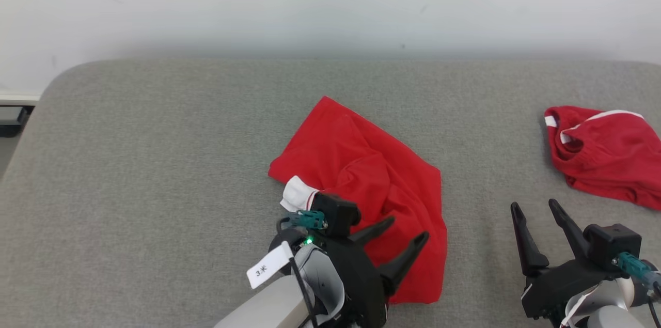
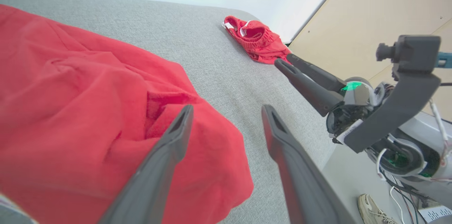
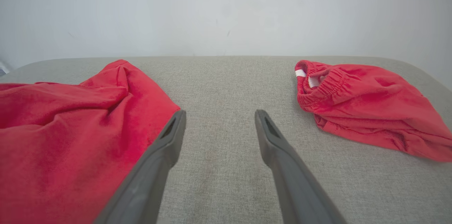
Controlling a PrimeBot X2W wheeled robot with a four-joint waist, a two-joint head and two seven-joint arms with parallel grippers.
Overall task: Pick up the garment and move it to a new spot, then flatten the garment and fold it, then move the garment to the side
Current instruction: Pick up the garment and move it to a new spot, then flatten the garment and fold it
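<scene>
1. The garment [image 1: 361, 162] lies crumpled on the surface [image 1: 155, 162], about midway between the left and right edges and closer to the near edge. It is held by nothing.
2. This place is judged to be the new spot. Bare surface is left on every side of the garment, so there is room to spread it flat and fold it.
3. The cloth is not yet flat: thick folds are seen across its middle, and a white band [image 1: 298, 193] is turned out at its near-left corner.
4. A second red garment [image 1: 604, 152] is bunched at the right edge, well apart from the first one. It is probably kept there so that it is not in the way.
5. The left gripper [image 1: 405, 232] is wide open and grips nothing. Its forearm comes in from the near edge, and the fingers are turned toward the right edge, low over the near part of the garment.
6. In the left wrist view, one finger is seen against the cloth and the other against bare surface beside the hem. Whether the cloth is touched cannot be told.
7. The right gripper [image 1: 534, 206] is also wide open and empty. It is held near the near-right corner, fingers pointing to the far edge, over the bare strip between the two garments.
8. This pose is judged as waiting, ready to take a hem for the flattening.
</scene>
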